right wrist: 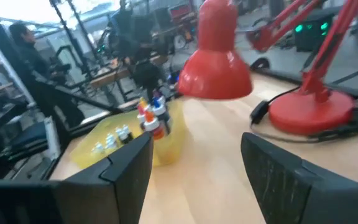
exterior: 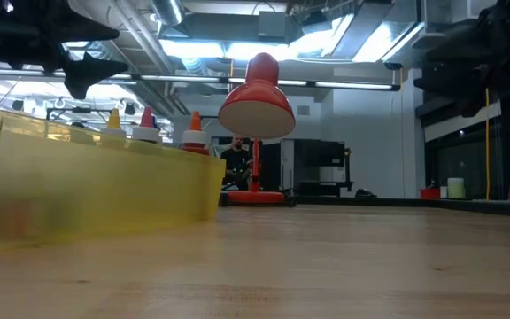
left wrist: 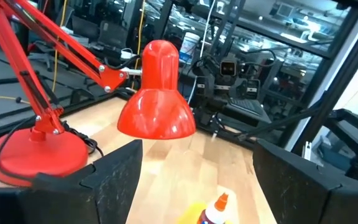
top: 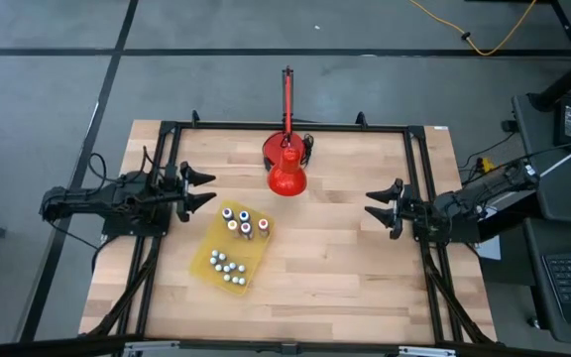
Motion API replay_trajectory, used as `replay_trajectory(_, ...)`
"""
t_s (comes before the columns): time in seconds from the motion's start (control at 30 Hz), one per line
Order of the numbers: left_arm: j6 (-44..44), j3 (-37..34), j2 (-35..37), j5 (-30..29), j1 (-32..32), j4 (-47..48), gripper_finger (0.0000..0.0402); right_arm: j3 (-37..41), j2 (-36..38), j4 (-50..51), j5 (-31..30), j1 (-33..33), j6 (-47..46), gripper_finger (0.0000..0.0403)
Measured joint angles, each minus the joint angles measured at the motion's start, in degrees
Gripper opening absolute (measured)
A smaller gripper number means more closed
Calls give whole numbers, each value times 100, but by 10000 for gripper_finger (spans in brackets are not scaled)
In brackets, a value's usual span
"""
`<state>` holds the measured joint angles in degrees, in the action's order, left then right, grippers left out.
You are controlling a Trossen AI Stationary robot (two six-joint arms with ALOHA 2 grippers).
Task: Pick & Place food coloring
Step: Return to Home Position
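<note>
Just beside the left gripper (top: 206, 190), a little off to one side of its spread jaws, lies the bin (top: 204, 246). It holds the food coloring (top: 238, 222): taller bottles stand upright at the end nearer those jaws, and small pale-capped ones cluster at the farther end. Across the table the right gripper (top: 373, 204) faces it, jaws likewise spread, well apart from the bin. A lamp (top: 286, 177) stands roughly midway between both grippers, off their line, near the bin without touching it.

Clear yellow bin (top: 256, 248), small bottles (top: 238, 224) with white caps (yellow, red and orange tips on the taller ones), glossy red lamp (top: 286, 177), pale plank-striped wood table (top: 345, 258)
</note>
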<state>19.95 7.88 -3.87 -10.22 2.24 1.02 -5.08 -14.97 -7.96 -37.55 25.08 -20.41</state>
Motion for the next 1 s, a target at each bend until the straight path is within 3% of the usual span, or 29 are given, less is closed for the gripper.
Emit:
replay_trajectory(0.3,-125,0,-1,579,618,239,294,0,471,847,313,-671,-103,244)
replay_trajectory(0.57,-294,-1,-1,824,838,395,294,0,506,1017,476,-946,140,244)
replay_trajectory(1.0,-1065,-2,-1,-2,853,43,294,58,506,784,465,-1280,462,244)
